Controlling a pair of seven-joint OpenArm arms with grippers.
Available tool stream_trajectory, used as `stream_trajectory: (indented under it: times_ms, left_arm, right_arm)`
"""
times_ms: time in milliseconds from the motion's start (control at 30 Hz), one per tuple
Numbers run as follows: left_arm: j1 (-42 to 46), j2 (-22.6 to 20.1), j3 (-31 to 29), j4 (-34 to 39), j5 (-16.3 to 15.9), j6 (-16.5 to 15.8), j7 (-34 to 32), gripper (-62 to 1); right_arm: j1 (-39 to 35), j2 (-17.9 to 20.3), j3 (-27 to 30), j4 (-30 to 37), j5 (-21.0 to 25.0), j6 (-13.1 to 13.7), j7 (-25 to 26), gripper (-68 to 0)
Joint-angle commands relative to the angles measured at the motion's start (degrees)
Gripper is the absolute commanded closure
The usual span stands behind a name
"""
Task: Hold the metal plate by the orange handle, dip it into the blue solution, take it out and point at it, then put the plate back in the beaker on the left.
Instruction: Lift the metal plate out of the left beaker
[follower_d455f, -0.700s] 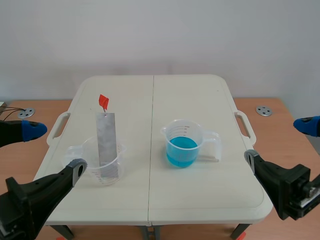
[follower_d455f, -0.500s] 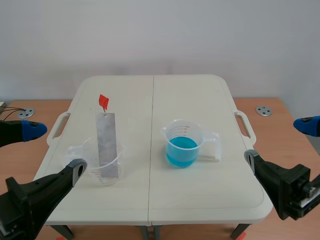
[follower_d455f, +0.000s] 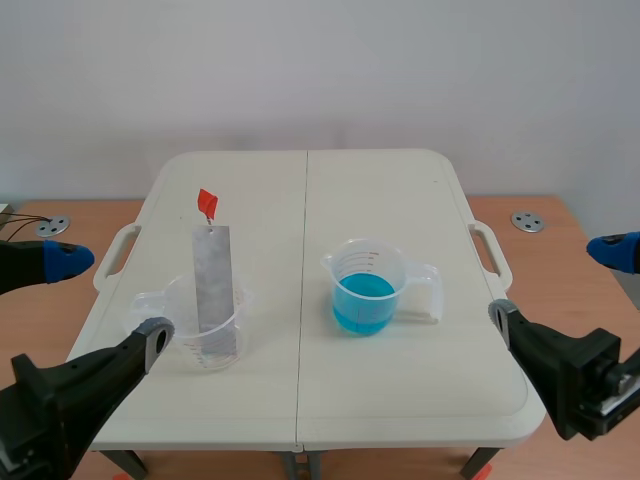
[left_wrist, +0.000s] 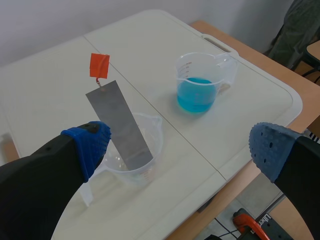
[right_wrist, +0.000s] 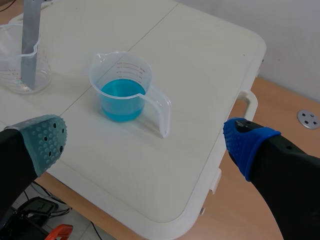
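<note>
Left gripper (left_wrist: 180, 150): wide open, blue dotted pads far apart, holding nothing and touching nothing; up in the air by the near table edge, well apart from the blue beaker (follower_d455f: 367, 287) on the left arm's side.
Right gripper (right_wrist: 146, 141): wide open as well, one grey-green pad and one blue pad spread far apart, empty, in contact with nothing; up in the air at the near table edge, well apart from the blue beaker on the right arm's side, with that beaker ahead of it and between the lines of its fingers.
Blue beaker: clear plastic with printed measuring marks, upright on the table (follower_d455f: 380, 190), just on the right arm's side of the seam (follower_d455f: 304, 250); spout toward the seam, handle away from it.
Blue solution (follower_d455f: 362, 305): inside the blue beaker, filling roughly the lower half.
Clear beaker (follower_d455f: 228, 345): upright, across the seam from the blue beaker and apart from it, a little nearer the robot; apart from the metal plate, contents not discernible.
Metal plate (follower_d455f: 213, 280): long grey strip standing in the clear beaker, lower end inside, upper end tilted slightly away from the blue beaker and well above the rim.
Orange handle (follower_d455f: 207, 203): small orange tag on the plate's top end, free of both grippers, farther from the robot than the blue beaker.
</note>
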Motion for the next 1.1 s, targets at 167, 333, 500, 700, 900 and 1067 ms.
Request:
stream_trajectory:
  times_ms: [167, 333, 500, 700, 900, 1067]
  left_arm:
    - [0.1, 0.3, -0.5, 1.0, -0.5, 0.0, -0.6, -59.8]
    - [0.1, 0.3, -0.5, 1.0, -0.6, 0.0, -0.5, -59.7]
    - [0.1, 0.3, -0.5, 1.0, -0.6, 0.0, -0.6, -59.8]
    - [0.1, 0.3, -0.5, 1.0, -0.6, 0.0, -0.5, -58.8]
    - [1.3, 0.3, -1.5, 1.0, -0.6, 1.4, -1.1, -26.5]
    - [5.5, 0.3, -4.7, 1.0, -0.6, 1.4, -4.3, -9.1]
  right_arm:
    - [0.3, 0.5, 0.1, 1.0, 0.6, 0.0, 1.0, -65.9]
    - [0.3, 0.5, 0.1, 1.0, 0.4, 0.0, 1.0, -65.9]
    - [0.3, 0.5, 0.1, 1.0, 0.4, 0.0, 1.0, -65.9]
    - [0.3, 0.5, 0.1, 1.0, -0.1, 0.0, 1.0, -65.9]
    - [0.4, 0.5, 0.1, 1.0, -0.1, 0.0, 1.0, -65.9]
    - [1.4, 0.6, 0.0, 1.0, -0.5, 0.0, 1.2, -65.9]
